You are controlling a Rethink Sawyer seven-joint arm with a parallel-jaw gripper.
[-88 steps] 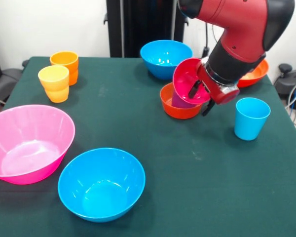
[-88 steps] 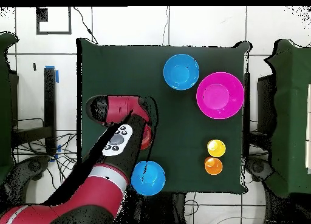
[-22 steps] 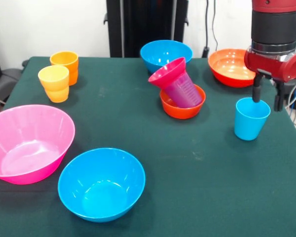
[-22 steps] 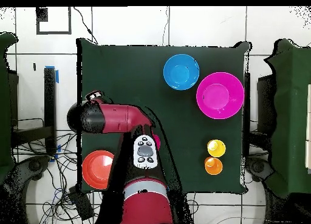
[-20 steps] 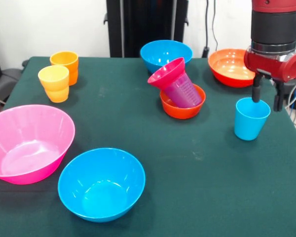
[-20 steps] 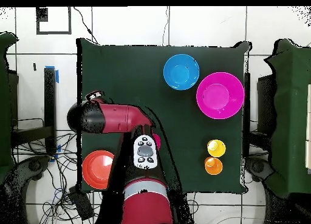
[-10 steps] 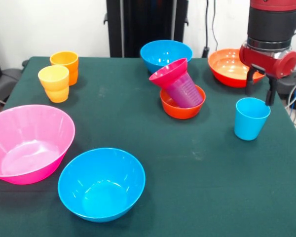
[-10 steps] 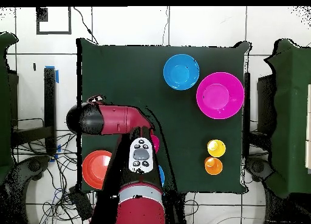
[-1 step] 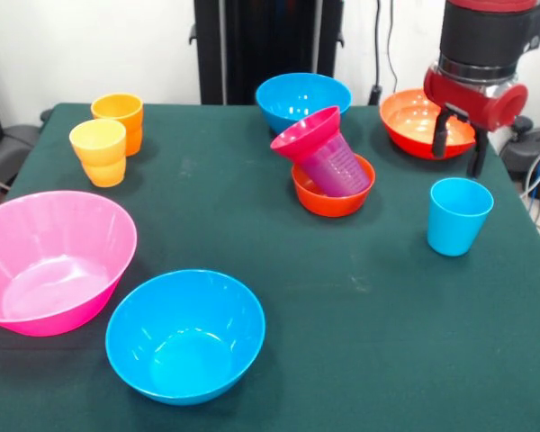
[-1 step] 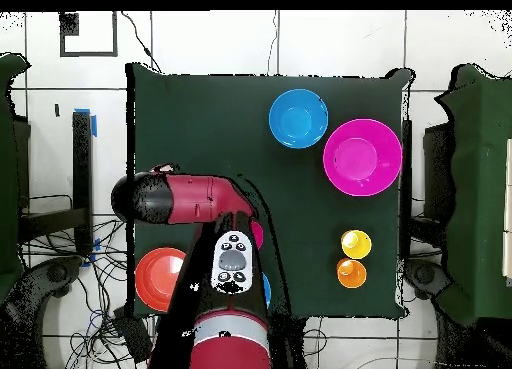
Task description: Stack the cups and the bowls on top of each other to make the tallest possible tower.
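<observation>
Tower (image 9: 328, 166) beside light blue cup (image 9: 458, 215) is seen only frontally; overhead, it is hidden by the arm (image 10: 190, 198). Gripper (image 9: 456, 153) is spread, empty.

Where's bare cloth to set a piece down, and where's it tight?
Free: the middle, between the yellow-orange cup, tower and near blue bowl; also the near corner below the light blue cup. Crowded: the far edge, where the gripper hangs, open, by the wide orange-red bowl.
</observation>
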